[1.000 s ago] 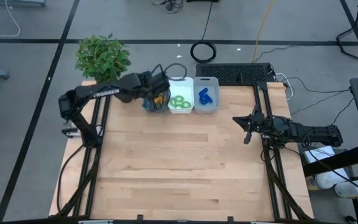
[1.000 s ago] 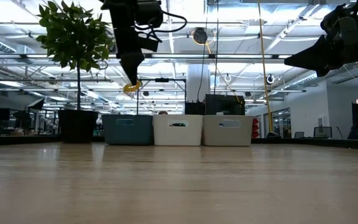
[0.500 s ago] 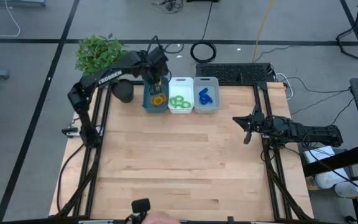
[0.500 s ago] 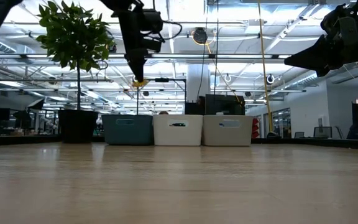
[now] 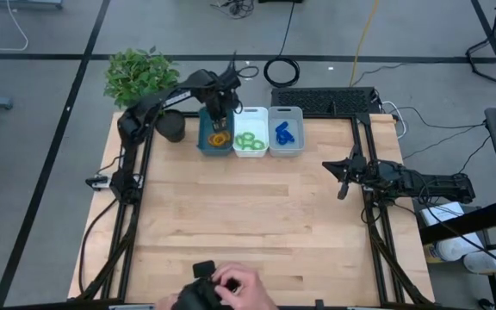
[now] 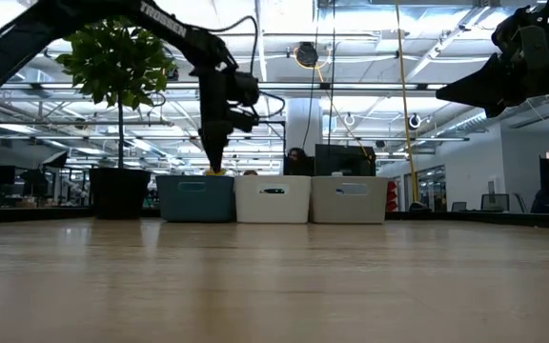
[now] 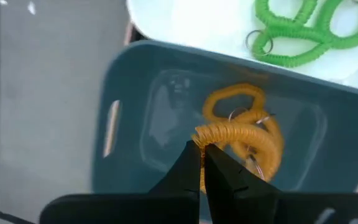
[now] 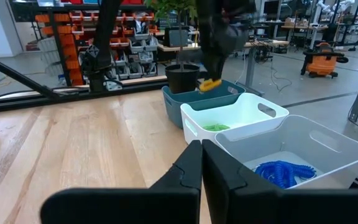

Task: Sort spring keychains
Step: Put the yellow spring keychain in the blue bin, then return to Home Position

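While my left gripper (image 7: 202,149), clamped on the last orange keychain (image 7: 229,134), hangs over the teal bin (image 5: 216,135) at twelve o'clock, green (image 5: 249,141) and blue (image 5: 284,132) lie binned; my right gripper (image 5: 344,177), closed empty, waits at three o'clock.

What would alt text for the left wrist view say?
The left pincer, shut on an orange spring keychain, hangs over the teal bin, where more orange coils lie. Green keychains show in the white bin beside it.

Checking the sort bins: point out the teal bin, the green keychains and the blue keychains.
teal bin (image 7: 123,124): left wrist view, bare inner wall.
green keychains (image 5: 249,141): high view, middle of the pile.
blue keychains (image 8: 281,172): right wrist view, middle of the coils.
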